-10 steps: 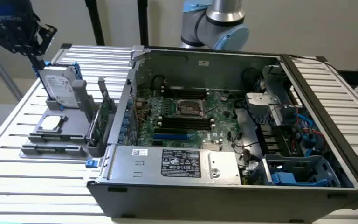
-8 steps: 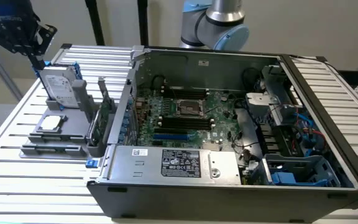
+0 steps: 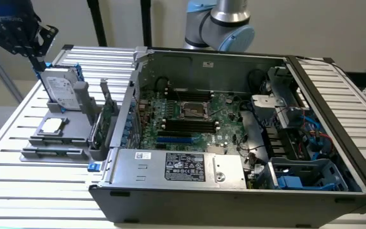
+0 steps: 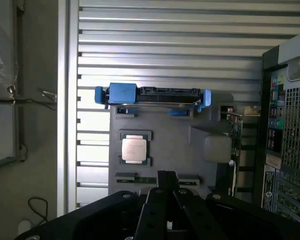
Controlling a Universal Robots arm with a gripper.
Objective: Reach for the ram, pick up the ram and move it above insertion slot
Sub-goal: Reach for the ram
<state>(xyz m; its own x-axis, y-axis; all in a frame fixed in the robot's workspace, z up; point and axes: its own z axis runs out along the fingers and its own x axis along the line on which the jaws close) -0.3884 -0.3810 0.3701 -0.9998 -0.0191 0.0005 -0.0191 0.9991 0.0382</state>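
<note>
Matt ribbed alu table [image 3: 24,191], grey plastic tray [image 3: 74,128], shiny metal HDD [image 3: 61,90].

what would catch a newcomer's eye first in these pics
The big open computer case with its motherboard bared dominates the exterior view's middle and right. On the exterior view's left, the dark gripper hangs above a gray holder carrying a silver hard drive and a square processor chip.

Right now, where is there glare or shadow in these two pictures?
Exterior view: the slatted table shines bright in front, the inside of the computer case lies in shade. Wrist view: glare streaks the table slats, and the gripper looks dark against them.
</note>
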